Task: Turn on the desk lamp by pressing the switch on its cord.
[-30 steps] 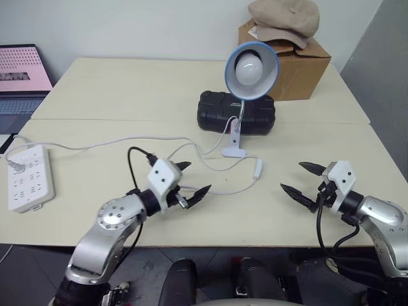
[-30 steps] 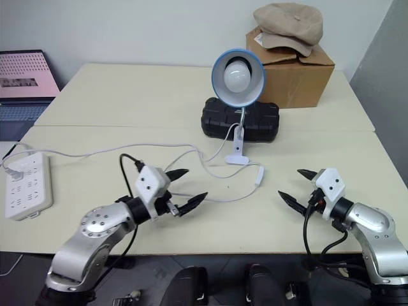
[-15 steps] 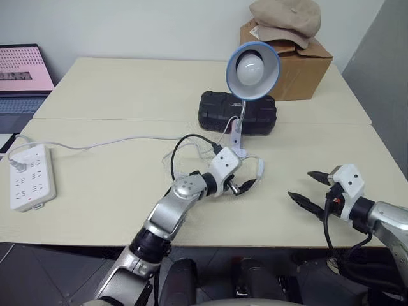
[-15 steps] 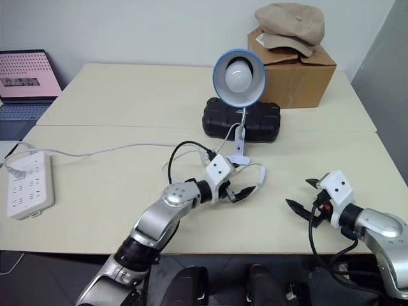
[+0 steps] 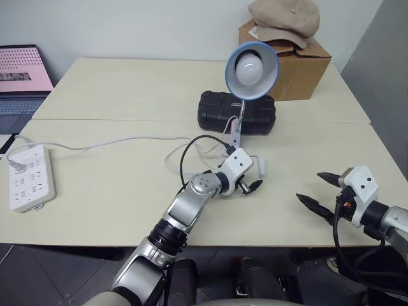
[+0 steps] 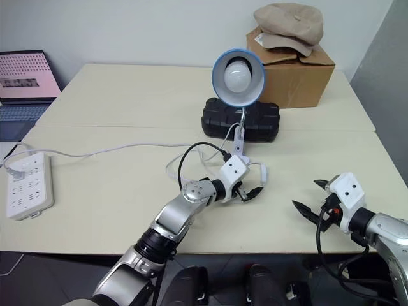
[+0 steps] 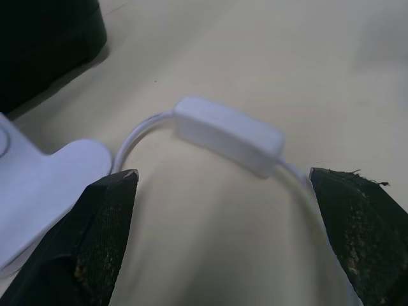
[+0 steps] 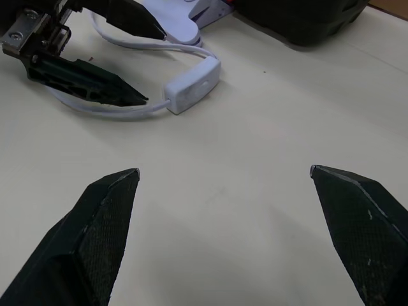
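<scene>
The desk lamp (image 5: pixel 252 67) stands mid-table on its white clip base (image 5: pixel 234 150), its blue-rimmed shade facing me. Its white cord (image 5: pixel 115 141) runs left in loose loops. The switch (image 5: pixel 261 167) lies on the table just right of the clip base. My left gripper (image 5: pixel 250 178) is open right at the switch. In the left wrist view the switch (image 7: pixel 229 135) lies just ahead, between the spread fingertips (image 7: pixel 108 191), untouched. My right gripper (image 5: pixel 309 186) is open and empty near the table's front right. Its wrist view shows the switch (image 8: pixel 193 86) farther off.
A white power strip (image 5: pixel 29 177) lies at the left edge with the cord plugged in. A black case (image 5: pixel 236 111) sits behind the lamp. A cardboard box (image 5: pixel 299 67) with a beige cap (image 5: pixel 284 19) stands at the back right, and a laptop (image 5: pixel 19 73) at the far left.
My left arm has swung right and forward from the table's front left to the switch. My right gripper has drawn back a little toward the front right. Both stay open.
</scene>
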`<state>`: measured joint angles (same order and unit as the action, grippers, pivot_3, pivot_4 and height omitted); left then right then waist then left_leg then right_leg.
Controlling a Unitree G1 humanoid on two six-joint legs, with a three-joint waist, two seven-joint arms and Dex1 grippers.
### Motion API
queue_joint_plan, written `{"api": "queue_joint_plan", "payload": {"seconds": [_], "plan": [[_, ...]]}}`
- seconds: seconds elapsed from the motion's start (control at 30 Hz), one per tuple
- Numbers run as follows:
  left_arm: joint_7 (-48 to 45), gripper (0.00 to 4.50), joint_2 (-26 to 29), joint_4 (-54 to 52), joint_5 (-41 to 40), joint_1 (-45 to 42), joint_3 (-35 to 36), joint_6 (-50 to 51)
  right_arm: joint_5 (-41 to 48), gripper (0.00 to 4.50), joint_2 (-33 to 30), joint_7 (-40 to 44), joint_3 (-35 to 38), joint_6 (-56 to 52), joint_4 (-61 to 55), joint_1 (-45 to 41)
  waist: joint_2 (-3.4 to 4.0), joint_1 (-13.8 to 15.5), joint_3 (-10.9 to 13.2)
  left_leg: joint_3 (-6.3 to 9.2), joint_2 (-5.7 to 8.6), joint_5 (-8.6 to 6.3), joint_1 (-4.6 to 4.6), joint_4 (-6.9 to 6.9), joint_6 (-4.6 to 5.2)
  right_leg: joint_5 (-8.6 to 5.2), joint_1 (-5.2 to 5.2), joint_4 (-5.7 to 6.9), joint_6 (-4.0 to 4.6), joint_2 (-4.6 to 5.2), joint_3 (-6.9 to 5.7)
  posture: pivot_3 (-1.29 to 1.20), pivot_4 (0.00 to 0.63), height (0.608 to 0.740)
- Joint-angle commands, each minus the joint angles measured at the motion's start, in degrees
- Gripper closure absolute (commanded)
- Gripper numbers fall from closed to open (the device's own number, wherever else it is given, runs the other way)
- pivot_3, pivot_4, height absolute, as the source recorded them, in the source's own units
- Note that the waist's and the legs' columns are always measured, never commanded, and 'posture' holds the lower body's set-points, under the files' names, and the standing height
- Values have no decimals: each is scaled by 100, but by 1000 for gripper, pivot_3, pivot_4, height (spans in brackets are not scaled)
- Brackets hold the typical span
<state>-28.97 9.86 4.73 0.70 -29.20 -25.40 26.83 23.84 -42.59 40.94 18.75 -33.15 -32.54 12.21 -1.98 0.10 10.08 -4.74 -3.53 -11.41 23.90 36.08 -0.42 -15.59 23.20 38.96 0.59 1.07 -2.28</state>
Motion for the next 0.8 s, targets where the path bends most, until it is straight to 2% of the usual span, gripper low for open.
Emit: {"api": "queue_joint_plan", "payload": {"seconds": [0.03,0.13,0.23,0.37,0.47,0.6,0.8], "plan": [[-119,20,356,-478,-17,123,414,-70,90,0,-79,-16,122,-43,-191,-77,0,-2,0,0,0,0,0,0,0,0,0,0,0,0,-1,0,150,740],[-181,20,647,-610,-35,196,646,-70,107,0,-94,1,128,-77,-191,-105,0,-1,0,-1,-2,0,2,0,0,0,1,0,0,0,0,0,150,740],[-325,20,1084,-476,-162,110,1171,-254,113,0,-111,23,48,-112,-170,-202,0,-10,0,-1,-2,0,1,0,0,0,0,-1,0,1,-1,0,150,740],[-561,20,1193,-399,-375,32,1382,-378,115,0,-122,51,6,-139,-134,-293,0,-7,0,0,-4,0,0,0,0,0,1,1,1,1,-3,0,150,740],[-961,20,1202,-737,-660,112,1369,-304,121,0,-133,79,29,-135,-132,-283,0,25,0,-5,0,0,6,0,0,0,0,-4,0,5,-3,0,150,740],[-1546,20,1148,-1877,-1326,376,1067,387,150,0,-175,128,122,-133,-140,-218,-1,24,1,-9,-1,0,13,0,-1,-1,1,-11,-1,7,0,0,150,740],[-1363,20,915,-2218,-1400,286,647,1096,184,0,-203,133,150,-149,-166,-152,1,13,0,-2,-3,0,-2,0,0,-1,-1,2,-1,3,-2,0,150,740]]}}
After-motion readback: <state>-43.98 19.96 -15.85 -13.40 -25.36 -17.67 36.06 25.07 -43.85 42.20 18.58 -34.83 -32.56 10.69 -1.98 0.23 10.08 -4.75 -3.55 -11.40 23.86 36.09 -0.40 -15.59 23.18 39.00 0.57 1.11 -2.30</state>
